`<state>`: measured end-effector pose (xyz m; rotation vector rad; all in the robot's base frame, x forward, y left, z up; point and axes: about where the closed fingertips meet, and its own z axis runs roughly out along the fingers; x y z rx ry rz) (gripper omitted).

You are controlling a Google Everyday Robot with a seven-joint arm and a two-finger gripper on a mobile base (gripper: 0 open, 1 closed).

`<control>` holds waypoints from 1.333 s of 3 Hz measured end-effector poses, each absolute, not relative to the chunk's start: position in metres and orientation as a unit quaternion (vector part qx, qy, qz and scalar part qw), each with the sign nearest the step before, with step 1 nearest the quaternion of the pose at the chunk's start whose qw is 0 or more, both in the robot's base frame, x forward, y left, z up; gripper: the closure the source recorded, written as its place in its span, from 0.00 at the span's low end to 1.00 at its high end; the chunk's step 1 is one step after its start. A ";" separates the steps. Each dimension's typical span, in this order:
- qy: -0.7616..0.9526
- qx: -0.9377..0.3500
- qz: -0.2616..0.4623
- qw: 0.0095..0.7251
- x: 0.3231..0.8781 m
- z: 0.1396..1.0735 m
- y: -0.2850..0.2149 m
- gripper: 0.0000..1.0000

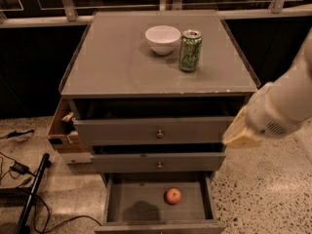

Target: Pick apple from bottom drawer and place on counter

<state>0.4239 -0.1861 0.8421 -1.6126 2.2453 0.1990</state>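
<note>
The apple [172, 195], small and red-orange, lies in the open bottom drawer [111, 203], right of the drawer's middle. The counter [117, 62] is the grey top of the cabinet above it. My gripper [240, 132] is at the end of the white arm coming in from the right. It hangs in front of the right end of the top drawer, above and to the right of the apple, and is not touching it.
A white bowl [163, 38] and a green soda can [189, 50] stand near the middle of the counter. The two upper drawers [157, 133] are pulled out a little. A cardboard box [60, 129] sits left of the cabinet. Cables and a black pole [30, 194] lie on the floor at left.
</note>
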 end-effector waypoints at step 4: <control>0.791 -0.538 0.178 0.231 0.425 0.699 -0.150 1.00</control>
